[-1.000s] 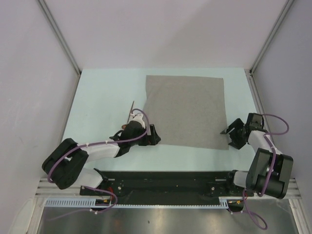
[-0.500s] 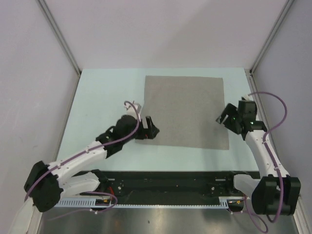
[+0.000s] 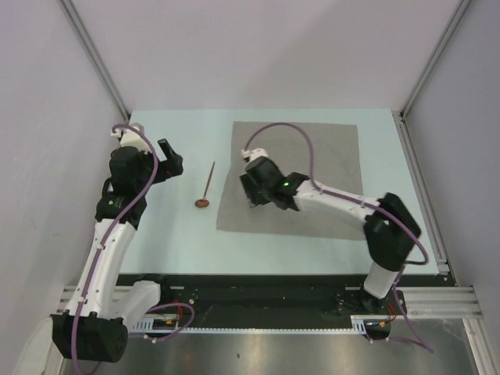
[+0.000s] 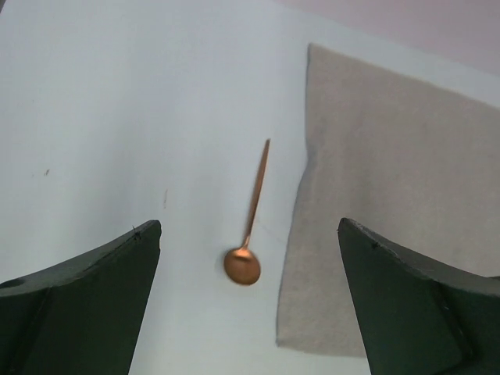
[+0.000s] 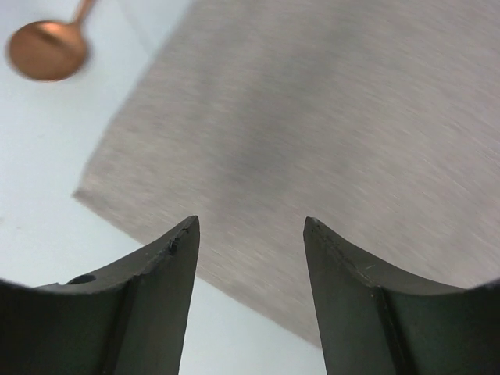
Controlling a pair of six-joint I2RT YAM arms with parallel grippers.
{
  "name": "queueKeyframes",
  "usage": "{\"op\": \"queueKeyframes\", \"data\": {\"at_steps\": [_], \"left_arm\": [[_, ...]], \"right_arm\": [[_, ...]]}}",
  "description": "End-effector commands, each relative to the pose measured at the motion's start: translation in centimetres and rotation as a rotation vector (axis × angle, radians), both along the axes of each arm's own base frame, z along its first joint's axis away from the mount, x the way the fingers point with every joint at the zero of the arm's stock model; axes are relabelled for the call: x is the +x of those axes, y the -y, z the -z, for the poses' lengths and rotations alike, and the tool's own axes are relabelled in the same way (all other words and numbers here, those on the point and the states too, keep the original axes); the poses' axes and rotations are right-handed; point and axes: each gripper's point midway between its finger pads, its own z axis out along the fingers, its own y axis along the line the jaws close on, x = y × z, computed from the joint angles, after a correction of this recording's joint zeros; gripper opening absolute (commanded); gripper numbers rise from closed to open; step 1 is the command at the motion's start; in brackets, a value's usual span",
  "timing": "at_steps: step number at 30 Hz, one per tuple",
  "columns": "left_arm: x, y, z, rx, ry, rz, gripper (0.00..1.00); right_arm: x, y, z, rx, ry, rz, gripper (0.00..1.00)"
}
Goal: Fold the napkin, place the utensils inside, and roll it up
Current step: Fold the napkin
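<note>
One napkin [image 3: 301, 183], one spoon [image 3: 207, 185], two arms, and one tool on each arm.

The napkin lies flat and unfolded on the pale bench [image 3: 156, 226], right of centre, with its far edge running parallel to the bench's far edge. It is roughly square, so it has no marked long axis. Its left edge slants a little outward towards the near-left corner.

The spoon lies on bare bench just beside the napkin's left edge, close to it but not touching (the left wrist view shows a strip of bench between them). Its long axis runs near to far, roughly parallel to that edge. The round bowl is at the near end. The thin handle points away towards the far side and leans slightly right.

The left tool [image 3: 170, 156] is over the left part of the bench, left of the spoon. Its jaws are spread wide and hold nothing. In its own wrist view the spoon lies below, between the two dark fingers [image 4: 86, 305].

The right tool [image 3: 251, 190] is over the near-left part of the napkin. Its jaws stand moderately apart, with cloth and bare bench visible beyond the gap between its fingers [image 5: 148, 305], and they grip nothing. The tips do not touch the cloth.
</note>
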Motion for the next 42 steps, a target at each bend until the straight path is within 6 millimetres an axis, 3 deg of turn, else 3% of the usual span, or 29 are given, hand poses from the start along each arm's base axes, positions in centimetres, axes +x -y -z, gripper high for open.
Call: {"op": "queueKeyframes", "data": {"at_steps": [1,3,4,6,10,15,25,32,42], "left_arm": [[-0.5,-1.5,2.3,0.043,-0.070,0.003,1.00],[-0.6,-1.6,2.3,0.044,-0.068,0.001,1.00],[-0.6,-1.6,2.6,0.044,-0.074,0.001,1.00],[-0.7,-1.6,2.6,0.045,-0.076,0.002,1.00],[-0.7,-1.7,2.9,0.049,-0.084,-0.004,1.00],[-0.7,-1.7,3.2,0.048,-0.094,-0.001,1.00],[-0.7,-1.6,3.4,0.046,-0.099,0.003,1.00],[-0.8,-1.6,3.4,0.049,-0.099,0.002,1.00],[-0.9,-1.8,3.4,0.054,-0.099,-0.004,1.00]], "right_arm": [[-0.6,-7.5,0.2,-0.076,0.103,-0.174,0.59],[-1.6,-10.5,0.0,-0.064,0.112,-0.242,0.56],[-1.9,-11.4,2.0,-0.095,0.092,-0.268,0.55],[-2.5,-13.0,2.4,-0.108,0.093,-0.308,0.51],[-3.2,-14.5,4.8,-0.118,0.063,-0.370,0.47],[-4.8,-16.1,5.7,-0.100,0.029,-0.445,0.41],[-6.9,-17.1,7.8,-0.101,-0.015,-0.492,0.40],[-6.6,-17.2,9.0,-0.124,-0.029,-0.484,0.40],[-6.7,-14.6,11.3,-0.197,-0.116,-0.411,0.35]]}}
